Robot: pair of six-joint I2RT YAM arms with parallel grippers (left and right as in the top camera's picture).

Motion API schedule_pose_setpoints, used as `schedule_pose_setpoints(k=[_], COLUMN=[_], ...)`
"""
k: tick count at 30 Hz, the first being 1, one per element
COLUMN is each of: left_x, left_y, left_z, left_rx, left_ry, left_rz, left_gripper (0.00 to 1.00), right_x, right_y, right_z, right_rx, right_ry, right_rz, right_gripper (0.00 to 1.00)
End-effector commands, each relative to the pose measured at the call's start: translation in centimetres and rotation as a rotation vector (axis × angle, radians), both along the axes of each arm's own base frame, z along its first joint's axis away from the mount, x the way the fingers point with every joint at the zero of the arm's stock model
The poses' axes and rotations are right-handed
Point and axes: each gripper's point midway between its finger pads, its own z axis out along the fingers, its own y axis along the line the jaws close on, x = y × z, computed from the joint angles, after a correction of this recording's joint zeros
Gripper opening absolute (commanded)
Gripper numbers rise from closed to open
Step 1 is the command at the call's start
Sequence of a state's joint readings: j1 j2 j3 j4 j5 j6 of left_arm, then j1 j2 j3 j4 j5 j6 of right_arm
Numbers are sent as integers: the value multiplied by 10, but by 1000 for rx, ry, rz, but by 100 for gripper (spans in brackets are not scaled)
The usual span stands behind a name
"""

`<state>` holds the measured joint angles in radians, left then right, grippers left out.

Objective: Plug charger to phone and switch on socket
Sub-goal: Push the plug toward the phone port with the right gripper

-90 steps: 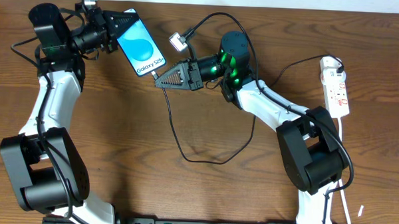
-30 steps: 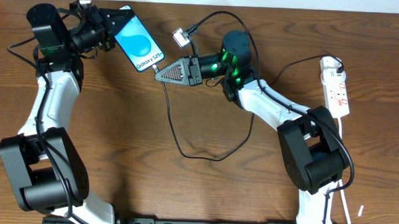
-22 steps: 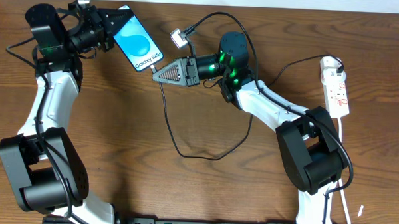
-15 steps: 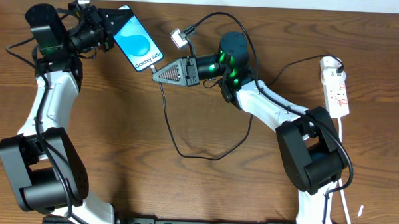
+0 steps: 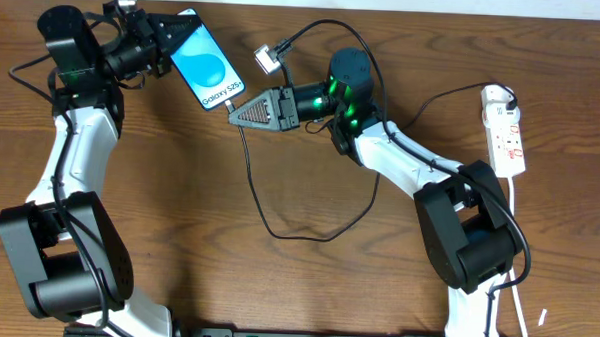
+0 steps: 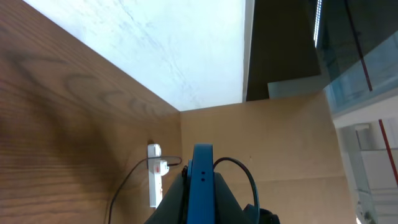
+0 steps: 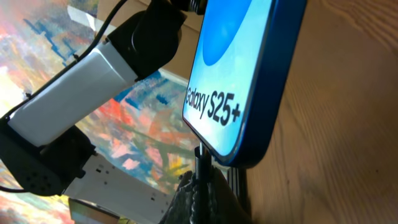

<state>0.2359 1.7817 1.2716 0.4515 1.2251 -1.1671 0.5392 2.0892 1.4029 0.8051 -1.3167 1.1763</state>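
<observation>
The phone [image 5: 211,70], blue screen reading "Galaxy S25+", is held tilted at the back left, and my left gripper [image 5: 183,36] is shut on its upper end. In the left wrist view the phone [image 6: 202,186] shows edge-on between the dark fingers of that gripper [image 6: 202,208]. My right gripper [image 5: 232,110] is shut on the charger [image 5: 251,182] at its plug tip. That tip [image 7: 202,155] stands up out of the right gripper [image 7: 202,183] and meets the phone's [image 7: 239,68] lower edge. The white socket [image 5: 506,131] lies far right, untouched.
The charger's cable loops across the table's middle, and the silver thing behind the right gripper is its wrist camera. The socket's white cord [image 5: 518,231] runs down the right side. The socket [image 6: 154,180] also shows small in the left wrist view.
Over three seconds the phone shifted up and left, and the right gripper followed with the plug. In the last second the right gripper crept slightly left at the phone's lower end.
</observation>
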Motion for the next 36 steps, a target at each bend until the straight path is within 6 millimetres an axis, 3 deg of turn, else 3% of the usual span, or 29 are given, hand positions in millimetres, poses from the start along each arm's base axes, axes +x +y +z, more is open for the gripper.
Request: schedule_pose_setpoints(k=[1,18,36], left_x=[-21,-33,-26], left_y=[-16,-23,-19], left_z=[19,20,19], left_rx=[15,36,43], left_ry=[-77,-134,-131], left_rz=[-134,-216,-170], left_gripper=[7,7,8], right_x=[15,17,30], right_y=[5,5,7], right_z=[-2,-2,-1], right_rx=[4,3,12], right_ry=[21,29,33], right_rz=[-84,-92,-170], right_gripper=[1,1,1])
